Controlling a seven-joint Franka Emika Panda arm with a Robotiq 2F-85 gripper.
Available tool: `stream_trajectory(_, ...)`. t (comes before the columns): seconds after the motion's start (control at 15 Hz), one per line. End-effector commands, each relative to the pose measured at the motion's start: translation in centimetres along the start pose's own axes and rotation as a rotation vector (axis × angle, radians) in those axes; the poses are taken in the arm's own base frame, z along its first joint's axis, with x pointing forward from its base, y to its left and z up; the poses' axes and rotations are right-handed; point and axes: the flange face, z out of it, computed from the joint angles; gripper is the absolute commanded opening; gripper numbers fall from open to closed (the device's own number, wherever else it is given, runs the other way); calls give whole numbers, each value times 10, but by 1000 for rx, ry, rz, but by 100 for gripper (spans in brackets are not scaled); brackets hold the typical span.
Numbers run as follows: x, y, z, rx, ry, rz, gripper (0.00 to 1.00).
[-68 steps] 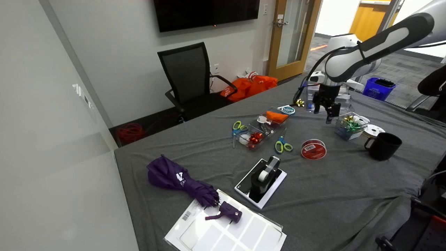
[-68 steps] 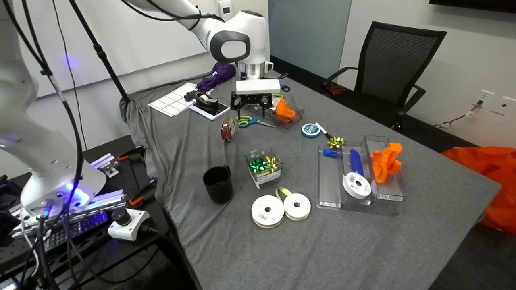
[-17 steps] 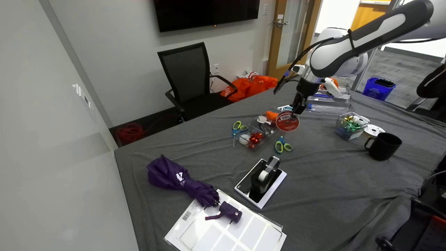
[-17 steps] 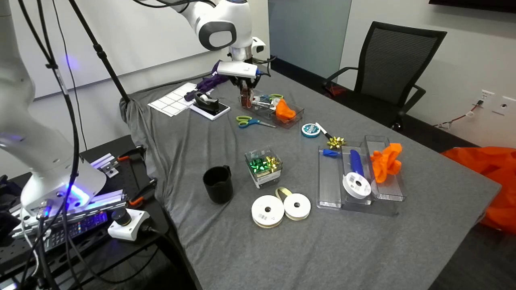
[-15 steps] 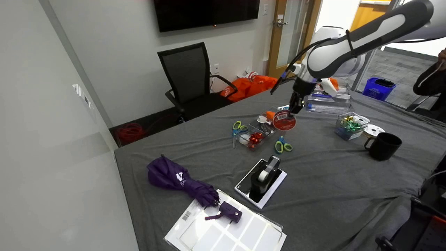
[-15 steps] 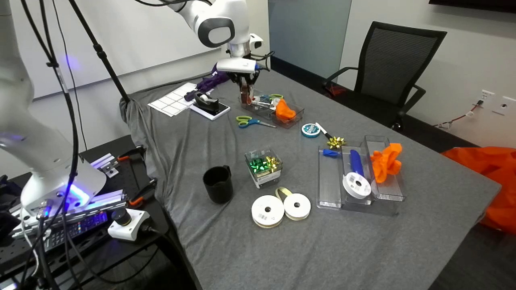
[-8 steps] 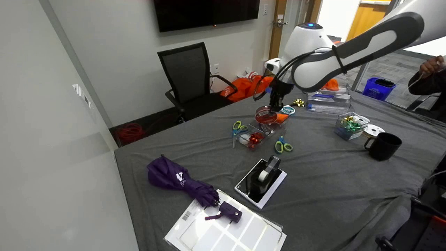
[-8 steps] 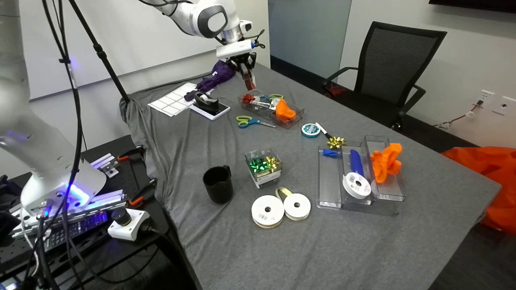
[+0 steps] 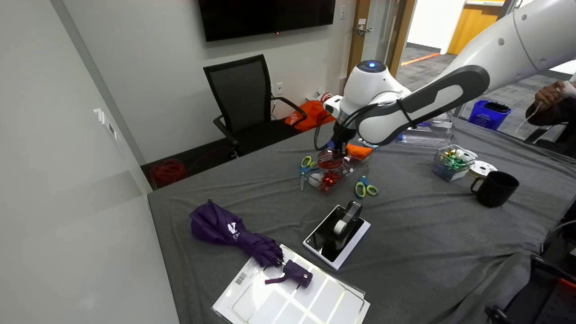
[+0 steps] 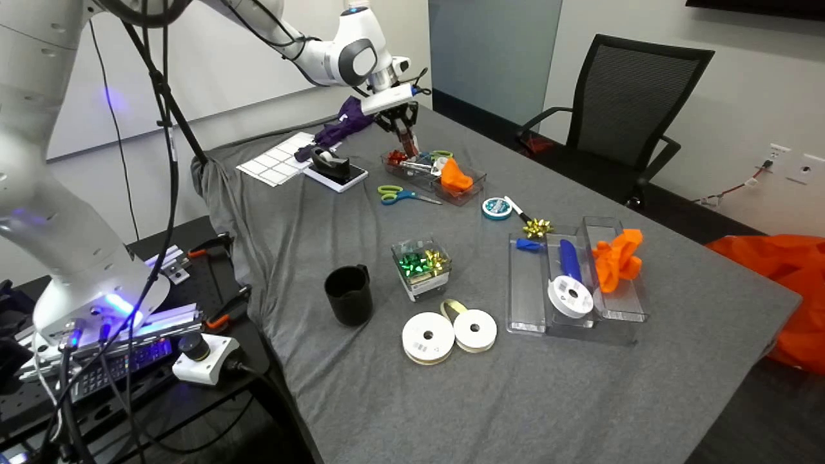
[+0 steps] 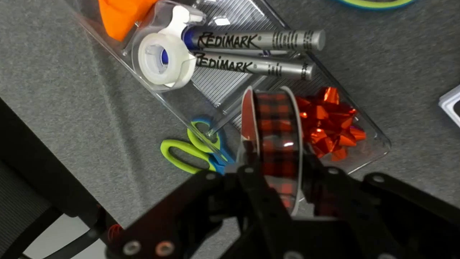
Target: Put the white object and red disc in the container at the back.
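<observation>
Gripper (image 11: 278, 162) pinches the red disc (image 11: 276, 115) (a spool of checked ribbon, red and black) by its two flat faces, holding it on edge between the fingertips (image 11: 313, 168); in an exterior view the disc (image 10: 407, 142) leans a little. Beneath the tool lies the container (image 11: 214, 88), a low clear plastic tray; whether the disc touches anything inside, I cannot tell. Just beside the fingertips, in the tray, sits a shiny red bow (image 11: 332, 126). Ahead of the fingertips two silver markers (image 11: 258, 39) lie across the tray, their lettering reading Redimark, and farther from the tool an orange lump (image 11: 124, 14) sits in it too. On the side away from the bow, scissors (image 11: 218, 162) with green-and-blue handles rest on the grey cloth (image 11: 90, 118), just outside the tray and partly hidden by a finger. Well apart from the tool, in both exterior views, a black mug (image 10: 349, 299) stands upright on the same cloth.
</observation>
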Motion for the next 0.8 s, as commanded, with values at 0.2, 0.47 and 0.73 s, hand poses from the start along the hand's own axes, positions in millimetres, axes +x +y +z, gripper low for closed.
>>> stream_trajectory(0.2, 22, -1, 31, 18, 36, 7, 7)
stream_trajectory(0.47, 20, -3, 32, 35, 14, -15, 68)
stream_trajectory(0.73, 4, 5, 18, 34, 4, -28, 97)
